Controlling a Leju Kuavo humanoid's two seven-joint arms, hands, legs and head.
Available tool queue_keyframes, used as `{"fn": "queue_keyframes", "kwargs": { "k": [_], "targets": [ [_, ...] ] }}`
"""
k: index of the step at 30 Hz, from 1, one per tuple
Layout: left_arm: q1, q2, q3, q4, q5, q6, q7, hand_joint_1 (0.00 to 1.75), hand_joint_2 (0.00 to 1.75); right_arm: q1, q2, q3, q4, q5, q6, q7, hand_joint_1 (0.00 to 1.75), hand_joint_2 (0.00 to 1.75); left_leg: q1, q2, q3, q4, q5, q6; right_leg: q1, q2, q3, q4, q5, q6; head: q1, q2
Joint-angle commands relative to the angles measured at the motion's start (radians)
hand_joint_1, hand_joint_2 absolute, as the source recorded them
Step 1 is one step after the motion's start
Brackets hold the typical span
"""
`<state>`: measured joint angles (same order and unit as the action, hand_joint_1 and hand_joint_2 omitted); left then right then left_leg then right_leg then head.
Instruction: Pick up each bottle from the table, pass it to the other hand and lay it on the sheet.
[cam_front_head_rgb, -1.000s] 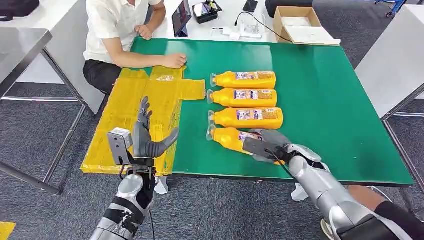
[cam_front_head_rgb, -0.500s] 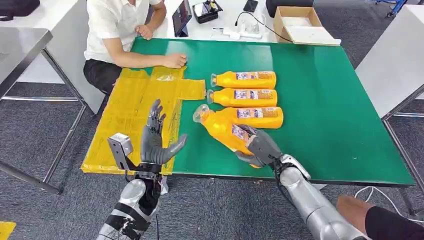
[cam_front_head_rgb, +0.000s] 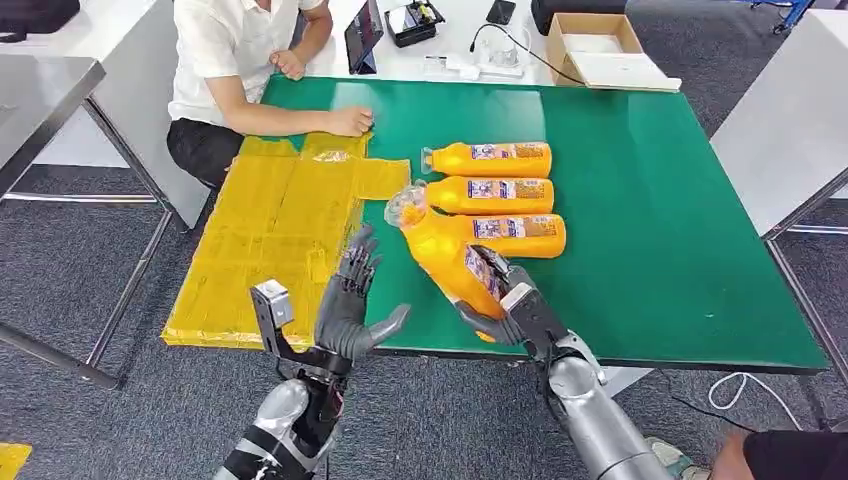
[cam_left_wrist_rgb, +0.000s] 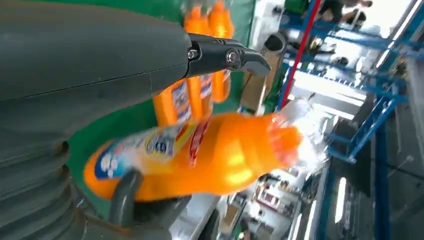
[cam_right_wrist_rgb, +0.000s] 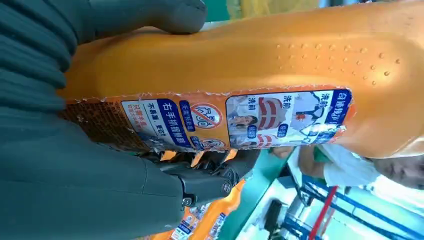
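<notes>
My right hand grips an orange bottle near its base and holds it tilted above the green table, clear cap toward the far left. The same bottle shows up close in the right wrist view and lies across the left wrist view. My left hand is open, fingers spread, just left of the held bottle over the table's front edge. Three more orange bottles lie side by side on the table. The yellow sheet covers the table's left part.
A person in a white shirt sits at the far left corner with a hand resting on the sheet's far edge. A cardboard box and small devices lie on the white table behind.
My right hand has lifted the front bottle off the table and carried it left and up. My left hand has moved right toward it, staying open.
</notes>
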<state>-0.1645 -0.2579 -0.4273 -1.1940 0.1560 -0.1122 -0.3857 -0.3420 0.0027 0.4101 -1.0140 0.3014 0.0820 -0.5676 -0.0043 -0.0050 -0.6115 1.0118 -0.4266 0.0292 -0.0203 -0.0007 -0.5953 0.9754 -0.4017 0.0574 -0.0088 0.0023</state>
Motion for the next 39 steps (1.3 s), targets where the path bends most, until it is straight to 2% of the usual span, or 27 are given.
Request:
{"fn": "queue_keyframes", "kwargs": {
  "k": [1, 2, 4, 8, 13, 15, 16, 18, 22, 23, 31, 32, 34, 39],
  "targets": [
    [0.026, 0.021, -0.118, 0.084, 0.036, 0.022, 0.030, 0.00, 1.75, 0.149, 0.089, 0.036, -0.025, 0.025, -0.081, -0.002, 1.75, 1.75, 0.001, 0.000, 0.007, -0.002, -0.003, -0.002, 0.001, 0.000, 0.007, -0.002, -0.003, -0.003, 0.000, 0.000],
    [0.028, 0.024, -0.134, 0.084, 0.036, 0.034, 0.032, 0.00, 1.75, 0.161, 0.092, 0.047, -0.020, 0.046, -0.119, -0.014, 1.75, 1.75, 0.001, -0.001, 0.004, -0.002, -0.002, -0.002, 0.001, -0.001, 0.004, -0.001, -0.002, -0.002, 0.000, 0.000],
    [0.030, 0.024, -0.137, 0.085, 0.036, 0.037, 0.032, 0.00, 1.75, 0.164, 0.092, 0.051, -0.018, 0.049, -0.123, -0.016, 1.75, 1.75, 0.002, 0.000, 0.008, -0.002, -0.004, -0.003, 0.002, -0.001, 0.008, -0.001, -0.004, -0.004, -0.001, 0.000],
    [0.027, 0.027, -0.140, 0.080, 0.038, 0.041, 0.033, 0.00, 1.75, 0.155, 0.088, 0.050, -0.015, 0.048, -0.121, -0.015, 1.75, 1.75, 0.000, 0.001, 0.000, -0.001, -0.001, -0.001, 0.000, 0.001, -0.001, -0.001, -0.001, -0.002, 0.000, 0.000],
    [0.024, 0.029, -0.143, 0.082, 0.042, 0.045, 0.043, 0.00, 1.75, 0.152, 0.086, 0.052, -0.016, 0.058, -0.133, -0.011, 1.75, 1.75, 0.001, 0.001, 0.002, -0.001, -0.002, -0.002, 0.001, 0.000, 0.002, -0.001, -0.002, -0.003, 0.000, 0.000],
    [0.020, 0.042, -0.158, 0.085, 0.051, 0.047, 0.062, 0.00, 1.75, 0.159, 0.094, 0.083, -0.012, 0.095, -0.163, -0.014, 1.75, 1.75, 0.000, 0.001, 0.003, -0.002, -0.002, -0.002, 0.001, 0.001, 0.002, -0.001, -0.002, -0.003, 0.000, 0.000],
    [0.012, 0.039, -0.166, 0.088, 0.031, 0.080, 0.043, 0.00, 1.75, 0.166, 0.097, 0.096, -0.018, 0.110, -0.176, -0.020, 1.75, 1.75, 0.001, 0.001, 0.001, -0.001, -0.001, -0.002, 0.001, 0.001, 0.001, -0.001, -0.001, -0.002, 0.000, 0.000],
    [-0.005, 0.025, -0.150, 0.108, 0.078, 0.072, 0.080, 0.00, 1.75, 0.166, 0.101, 0.133, -0.008, 0.145, -0.196, -0.021, 1.75, 1.75, 0.001, 0.001, 0.001, -0.001, -0.002, -0.002, 0.001, 0.001, 0.001, -0.001, -0.002, -0.003, 0.000, 0.000],
    [-0.041, 0.022, -0.144, 0.145, 0.140, 0.064, 0.082, 0.00, 1.75, 0.143, 0.114, 0.172, 0.025, 0.135, -0.204, -0.050, 1.75, 1.75, 0.002, 0.001, 0.004, -0.001, -0.003, -0.003, 0.002, 0.001, 0.004, -0.001, -0.003, -0.004, 0.000, 0.000],
    [-0.046, 0.027, -0.143, 0.146, 0.155, 0.067, 0.081, 0.00, 1.75, 0.128, 0.102, 0.202, 0.035, 0.184, -0.246, -0.053, 1.75, 1.75, 0.001, 0.001, 0.002, -0.001, -0.002, -0.002, 0.001, 0.001, 0.001, -0.001, -0.002, -0.003, 0.000, 0.000],
    [-0.142, 0.042, -0.117, 0.297, 0.303, -0.044, 0.111, 0.00, 1.75, 0.073, 0.085, 0.277, 0.020, 0.188, -0.202, -0.087, 1.75, 1.75, 0.001, 0.002, 0.001, -0.001, -0.001, -0.001, 0.000, 0.002, 0.000, -0.001, 0.000, -0.002, 0.000, 0.000],
    [-0.155, 0.036, -0.108, 0.318, 0.285, -0.005, 0.082, 0.00, 1.75, 0.067, 0.084, 0.283, 0.022, 0.187, -0.192, -0.088, 1.75, 1.75, 0.001, 0.002, 0.002, -0.001, -0.001, -0.002, 0.001, 0.002, 0.001, 0.000, -0.001, -0.003, -0.001, 0.000],
    [-0.159, 0.024, -0.104, 0.315, 0.310, -0.044, 0.078, 0.00, 1.75, 0.069, 0.081, 0.284, 0.023, 0.172, -0.173, -0.092, 1.75, 1.75, 0.001, 0.000, 0.002, -0.001, -0.001, -0.002, 0.001, 0.000, 0.002, 0.000, -0.001, -0.003, 0.000, 0.000],
    [-0.139, 0.045, -0.119, 0.254, 0.367, -0.168, 0.074, 0.00, 1.75, 0.061, 0.081, 0.276, 0.033, 0.137, -0.142, -0.121, 1.75, 1.75, 0.001, 0.000, 0.003, -0.001, -0.002, -0.002, 0.001, 0.000, 0.003, 0.000, -0.002, -0.003, 0.000, 0.000]
  ]
}}
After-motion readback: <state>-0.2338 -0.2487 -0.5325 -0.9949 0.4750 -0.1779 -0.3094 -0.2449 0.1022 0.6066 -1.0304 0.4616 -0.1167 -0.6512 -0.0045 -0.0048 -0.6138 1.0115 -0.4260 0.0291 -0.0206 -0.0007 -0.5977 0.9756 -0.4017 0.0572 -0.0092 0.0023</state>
